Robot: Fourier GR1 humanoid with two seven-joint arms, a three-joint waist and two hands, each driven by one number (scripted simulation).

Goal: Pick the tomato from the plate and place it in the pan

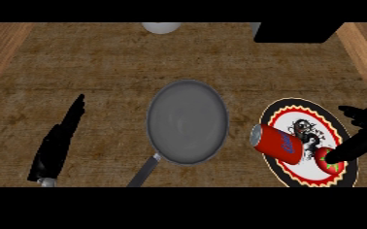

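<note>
right hand (350, 148) partly cut off, reaching for tomato (328, 161) | plate (287, 111) | left hand (58, 138) straight

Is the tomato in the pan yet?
No. The tomato is on the plate beside the red can, with the right hand at it, and the pan holds nothing.

Dim, even, flat light over the brown desk (108, 73), no glare on it, soft sheen on the grey pan (188, 121) between the two hands, hands near-black silhouettes with little detail, cast shadows barely visible
</note>
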